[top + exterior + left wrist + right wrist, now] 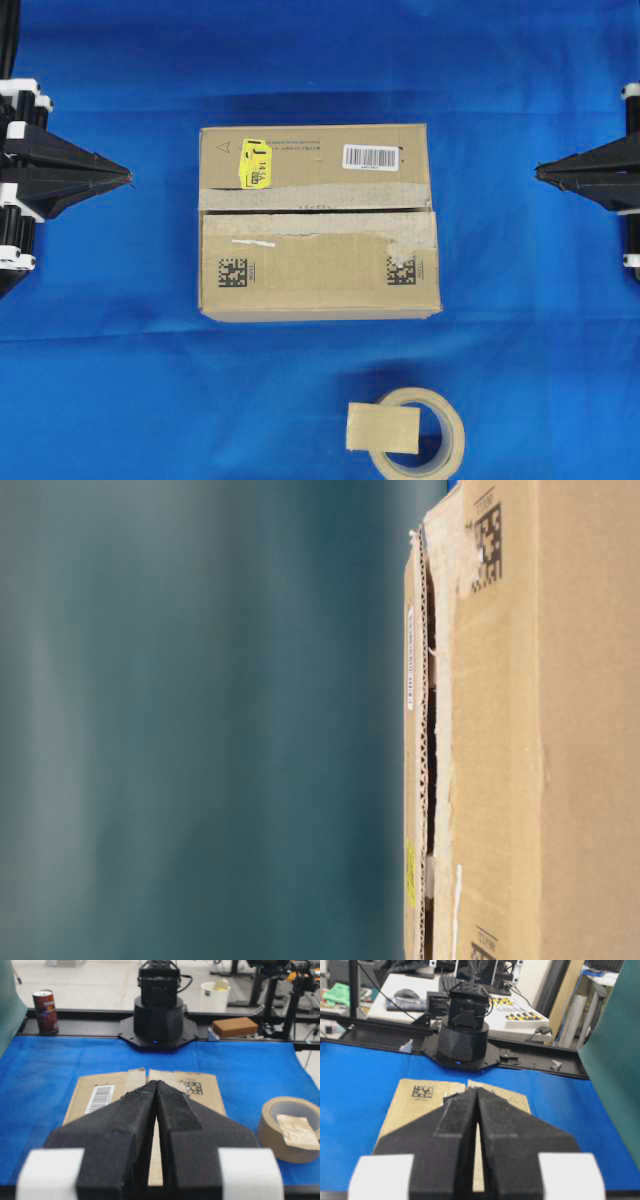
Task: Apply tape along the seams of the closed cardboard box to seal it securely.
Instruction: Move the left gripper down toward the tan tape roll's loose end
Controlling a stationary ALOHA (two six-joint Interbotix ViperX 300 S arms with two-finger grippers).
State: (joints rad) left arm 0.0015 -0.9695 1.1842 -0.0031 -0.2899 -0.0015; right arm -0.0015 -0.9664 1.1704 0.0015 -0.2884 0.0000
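Observation:
The brown cardboard box (318, 222) lies closed in the middle of the blue cloth, with a yellow sticker (253, 164), a white barcode label (370, 156) and two black matrix codes. The seam (320, 209) runs lengthwise between the top flaps, edged with pale torn tape. The short tan tape piece (382, 428) rests on the cream tape roll (425, 436) in front of the box; it also shows in the left wrist view (298, 1131). My left gripper (130, 177) is shut and empty left of the box. My right gripper (538, 172) is shut and empty to its right.
The table-level view shows the box (520, 720) close up, turned sideways. The opposite arm bases (158, 1015) (464, 1035) stand at the cloth's ends. A can (45, 1010) and a brown block (235, 1026) sit beyond the table edge.

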